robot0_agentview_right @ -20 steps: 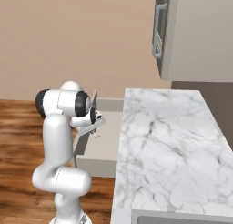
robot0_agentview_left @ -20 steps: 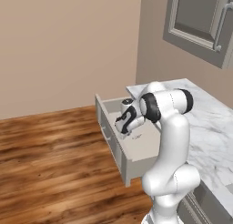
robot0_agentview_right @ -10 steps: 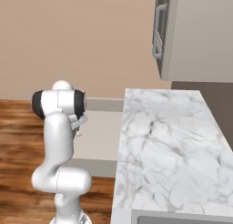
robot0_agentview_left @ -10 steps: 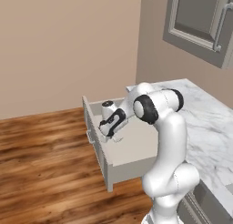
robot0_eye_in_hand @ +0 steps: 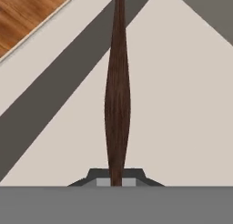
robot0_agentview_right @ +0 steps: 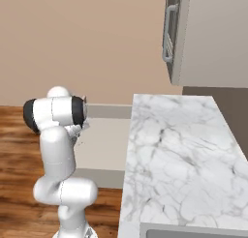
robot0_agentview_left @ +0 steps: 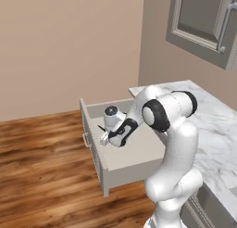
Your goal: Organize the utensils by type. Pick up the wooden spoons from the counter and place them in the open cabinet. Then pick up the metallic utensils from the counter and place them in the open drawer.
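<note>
Dark-handled utensil (robot0_eye_in_hand: pixel 117 95) clamped in the gripper (robot0_agentview_left: pixel 104 140) over the open drawer (robot0_agentview_left: pixel 134 154).
Jaws closed tight on the slim brown handle, held above the pale drawer floor; drawer pulled out from under the marble counter (robot0_agentview_right: pixel 174 155), beside the wood floor (robot0_agentview_left: pixel 41 176).

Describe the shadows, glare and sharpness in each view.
Left base view: soft even light, no glare, faint shade inside the open drawer under the tool. Right base view: the counter is evenly lit, edges slightly soft. Hand view: the drawer's shaded inner wall shows as a broad grey band beside the drawer floor behind the sharp dark-handled utensil.
</note>
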Robot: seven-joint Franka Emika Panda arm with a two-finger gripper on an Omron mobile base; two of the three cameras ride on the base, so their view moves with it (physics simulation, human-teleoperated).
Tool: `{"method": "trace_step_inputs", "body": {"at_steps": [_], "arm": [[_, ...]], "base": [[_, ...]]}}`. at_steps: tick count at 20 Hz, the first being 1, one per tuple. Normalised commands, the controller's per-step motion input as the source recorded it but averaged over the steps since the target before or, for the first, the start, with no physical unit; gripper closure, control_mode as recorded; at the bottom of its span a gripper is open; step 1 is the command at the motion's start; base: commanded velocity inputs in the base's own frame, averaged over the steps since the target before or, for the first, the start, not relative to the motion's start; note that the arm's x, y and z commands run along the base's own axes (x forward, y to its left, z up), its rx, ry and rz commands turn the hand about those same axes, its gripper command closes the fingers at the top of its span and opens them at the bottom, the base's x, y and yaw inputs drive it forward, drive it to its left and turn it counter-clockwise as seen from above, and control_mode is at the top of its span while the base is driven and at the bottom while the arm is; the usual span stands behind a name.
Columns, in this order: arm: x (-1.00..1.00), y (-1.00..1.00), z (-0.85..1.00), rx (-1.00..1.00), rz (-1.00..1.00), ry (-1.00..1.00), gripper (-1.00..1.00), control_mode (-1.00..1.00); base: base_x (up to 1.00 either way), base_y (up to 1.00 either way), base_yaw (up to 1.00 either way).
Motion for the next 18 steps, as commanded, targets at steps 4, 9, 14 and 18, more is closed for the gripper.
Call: {"method": "trace_step_inputs", "body": {"at_steps": [4,9,14,18], "arm": [[-0.67,-1.00,0.51,0.38,-0.11,-0.22,1.00,-1.00],[-0.08,-0.95,0.94,0.44,-0.12,-0.01,1.00,-1.00],[0.33,-0.50,1.00,0.28,-0.13,0.26,1.00,-1.00],[0.57,-0.23,1.00,0.14,-0.14,0.49,1.00,-1.00]], "base": [[0.00,0.00,0.00],[0.00,0.00,0.00],[0.00,0.00,0.00],[0.00,0.00,0.00]]}}
